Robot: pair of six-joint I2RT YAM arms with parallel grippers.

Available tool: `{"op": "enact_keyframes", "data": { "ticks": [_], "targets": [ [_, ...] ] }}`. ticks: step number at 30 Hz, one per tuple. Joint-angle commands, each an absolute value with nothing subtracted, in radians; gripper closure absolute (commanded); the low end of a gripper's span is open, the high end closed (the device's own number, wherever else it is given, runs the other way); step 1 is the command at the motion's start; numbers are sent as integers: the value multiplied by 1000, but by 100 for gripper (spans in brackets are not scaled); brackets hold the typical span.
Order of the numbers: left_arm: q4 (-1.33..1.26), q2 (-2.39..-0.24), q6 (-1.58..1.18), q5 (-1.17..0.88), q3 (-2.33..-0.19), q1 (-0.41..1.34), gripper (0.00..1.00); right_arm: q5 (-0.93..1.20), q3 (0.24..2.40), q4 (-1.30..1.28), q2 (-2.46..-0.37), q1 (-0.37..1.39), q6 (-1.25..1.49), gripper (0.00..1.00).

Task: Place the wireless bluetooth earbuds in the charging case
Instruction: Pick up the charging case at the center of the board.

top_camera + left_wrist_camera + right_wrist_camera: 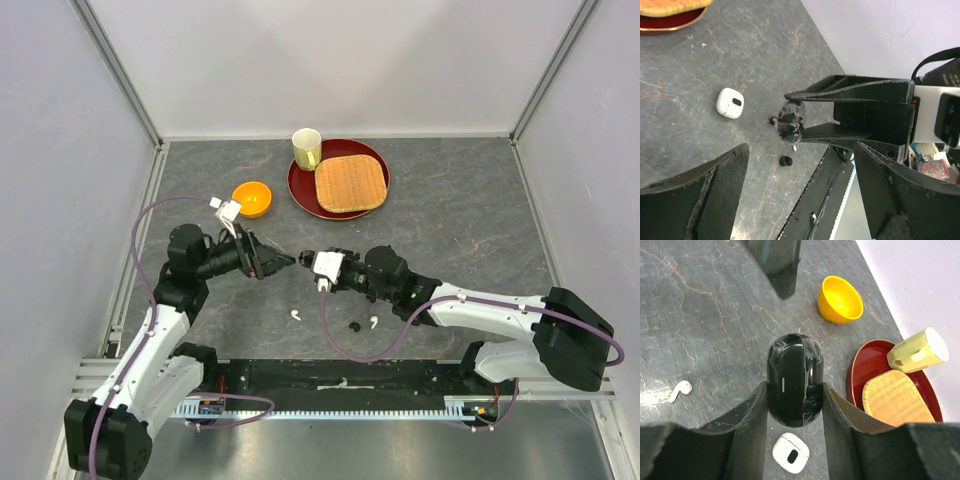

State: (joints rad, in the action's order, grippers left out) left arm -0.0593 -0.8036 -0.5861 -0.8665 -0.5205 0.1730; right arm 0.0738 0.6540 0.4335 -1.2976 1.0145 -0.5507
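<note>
My right gripper [308, 258] is shut on a black charging case [794, 380] and holds it above the table; the case also shows in the left wrist view [790, 120]. My left gripper [283, 262] is open and empty, its tips just left of that case. A white charging case [790, 453] lies closed on the table under the black one, also in the left wrist view [730, 102]. Two white earbuds [296, 315] [372, 321] and a black earbud [354, 326] lie loose near the front edge. The black bud shows in the left wrist view [785, 160]. The second black bud is not clearly seen.
An orange bowl [252, 198] stands at the back left. A red plate [298, 185] behind the grippers carries a wicker mat [350, 182] and a yellow mug [307, 148]. Walls close the table on three sides.
</note>
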Motion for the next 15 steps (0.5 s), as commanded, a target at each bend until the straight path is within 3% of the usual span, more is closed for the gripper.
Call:
{"op": "enact_keyframes", "data": {
  "ticks": [1, 7, 15],
  "targets": [
    [-110, -788, -638, -763, -517, 279, 9, 80, 647, 514, -1287, 1020, -491, 100],
    [-110, -865, -627, -658, -545, 397, 11, 91, 623, 529, -1252, 1022, -480, 100],
    [-129, -946, -632, -595, -578, 466, 25, 97, 606, 531, -1232, 1022, -463, 100]
  ]
}}
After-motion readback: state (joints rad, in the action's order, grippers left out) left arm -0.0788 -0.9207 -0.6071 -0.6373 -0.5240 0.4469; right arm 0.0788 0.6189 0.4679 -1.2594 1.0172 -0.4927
